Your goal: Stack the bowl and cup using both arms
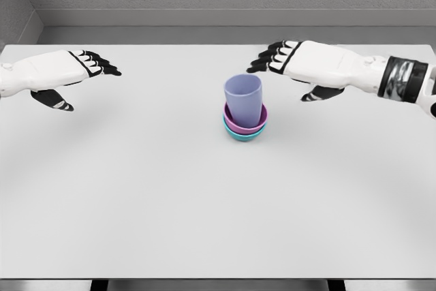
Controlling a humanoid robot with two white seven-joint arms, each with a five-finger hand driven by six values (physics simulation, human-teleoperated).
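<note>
Desk (pixel 136 189) fills most of my head view, plain white, with a grey wall behind its far edge. My right arm comes in from the right edge, white with a black band at the wrist; the right robot hand (pixel 289 59) hovers above the desk just up and right of the stack, fingers spread and holding nothing. Left robot hand (pixel 75 69) hangs over the far left of the desk, well apart from the stack, fingers also extended and empty. Stack sits a bit right of desk centre: teal bowl (pixel 243 135) at the bottom, touching the desk, pink bowl (pixel 246 124) nested in it, and lavender cup (pixel 243 99) standing upright inside the pink bowl. Neither hand touches the stack.
</note>
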